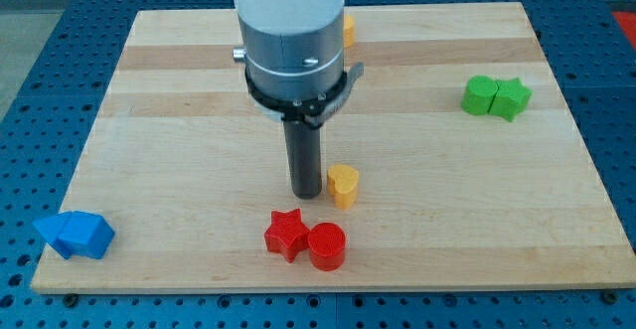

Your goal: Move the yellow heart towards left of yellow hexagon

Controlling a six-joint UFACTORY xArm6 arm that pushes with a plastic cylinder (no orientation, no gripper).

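The yellow heart point(343, 184) lies on the wooden board point(199, 120) a little below the middle. My tip point(306, 192) rests on the board just left of the heart, nearly touching it. The yellow hexagon point(348, 28) is near the view's top, mostly hidden behind the arm's grey body; only its right edge shows.
A red star point(286, 234) and a red cylinder point(326, 246) sit side by side just below the heart. Two green blocks point(495, 96) touch each other at the right. Two blue blocks point(76, 235) lie at the board's lower left corner.
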